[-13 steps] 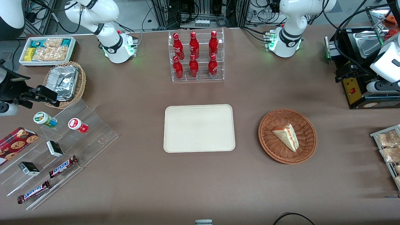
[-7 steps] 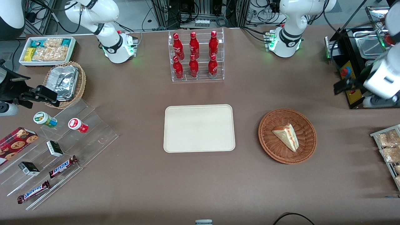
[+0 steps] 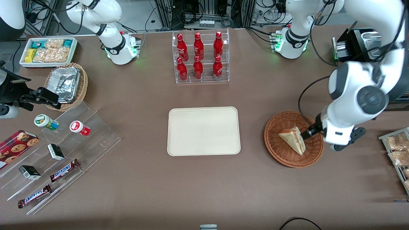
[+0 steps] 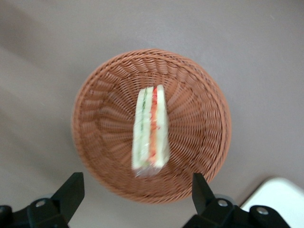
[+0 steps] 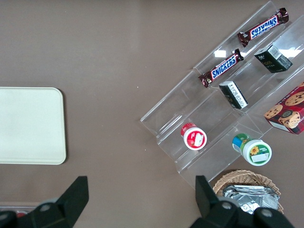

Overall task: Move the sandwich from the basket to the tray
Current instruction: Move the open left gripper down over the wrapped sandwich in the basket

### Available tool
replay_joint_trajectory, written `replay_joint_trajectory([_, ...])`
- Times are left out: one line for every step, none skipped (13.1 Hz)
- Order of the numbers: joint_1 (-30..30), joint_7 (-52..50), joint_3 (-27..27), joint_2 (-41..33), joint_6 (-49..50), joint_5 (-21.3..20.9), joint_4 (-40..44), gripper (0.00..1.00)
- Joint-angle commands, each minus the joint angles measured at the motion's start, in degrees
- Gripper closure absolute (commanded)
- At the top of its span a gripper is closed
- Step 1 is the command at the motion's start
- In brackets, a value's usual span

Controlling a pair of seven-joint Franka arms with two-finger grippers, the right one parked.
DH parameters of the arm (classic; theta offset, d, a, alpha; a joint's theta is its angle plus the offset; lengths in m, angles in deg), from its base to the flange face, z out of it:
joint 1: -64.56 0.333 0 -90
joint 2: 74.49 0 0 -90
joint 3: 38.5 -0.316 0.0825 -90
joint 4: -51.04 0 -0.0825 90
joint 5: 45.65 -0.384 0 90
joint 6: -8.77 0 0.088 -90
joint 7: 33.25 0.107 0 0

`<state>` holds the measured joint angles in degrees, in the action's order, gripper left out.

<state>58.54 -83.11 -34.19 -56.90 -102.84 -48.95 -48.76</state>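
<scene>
Tool (image 4: 135, 199) hangs above the basket (image 3: 278, 150), fingers (image 4: 71, 190) spread wide, nothing between them. From the front it sits over the basket rim at about 3 o'clock, toward the working arm's end of the desk (image 3: 143, 191). Sandwich (image 3: 293, 139) lies in the basket, roughly centred, standing on edge with red and green filling layers facing up. Wrist view: sandwich (image 4: 150, 130) centred between the spread fingers, basket (image 4: 199, 118) around it. Tray (image 3: 203, 131) lies flat mid-desk, well apart from the basket, at its 9 o'clock.
</scene>
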Motion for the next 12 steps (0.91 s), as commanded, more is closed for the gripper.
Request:
replay_joint_trajectory([-0.7,-7.8,-0.4,0.0,-6.5,-0.8,-5.3,0.00])
replay_joint_trajectory([-0.7,-10.5,-0.4,-0.1,-9.2,-0.8,-7.5,0.00])
replay_joint_trajectory([-0.9,-11.2,-0.4,-0.1,-11.8,-0.9,-9.7,0.00])
replay_joint_trajectory([-1.0,-11.0,-0.4,-1.0,-13.6,-1.1,-12.2,0.00])
replay_joint_trajectory([-1.0,-11.0,-0.4,-1.9,-15.2,-2.2,-15.0,0.00])
replay_joint_trajectory([-1.0,-11.0,-0.4,-2.9,-16.5,-4.2,-17.7,0.00])
replay_joint_trajectory([-1.0,-10.9,-0.4,-3.1,-17.8,-5.3,-19.4,0.00])
replay_joint_trajectory([-1.0,-10.9,-0.4,-3.1,-19.4,-5.4,-20.3,0.00])
replay_joint_trajectory([-0.9,-11.0,-0.4,-3.1,-22.1,-5.3,-21.7,0.00])
replay_joint_trajectory([-0.8,-11.2,-0.4,-3.0,-25.5,-5.2,-23.1,0.00])
replay_joint_trajectory([-0.8,-11.6,-0.4,-2.6,-28.3,-5.0,-23.9,0.00])
replay_joint_trajectory([-0.8,-11.8,-0.4,-1.9,-29.5,-4.6,-23.9,0.00])
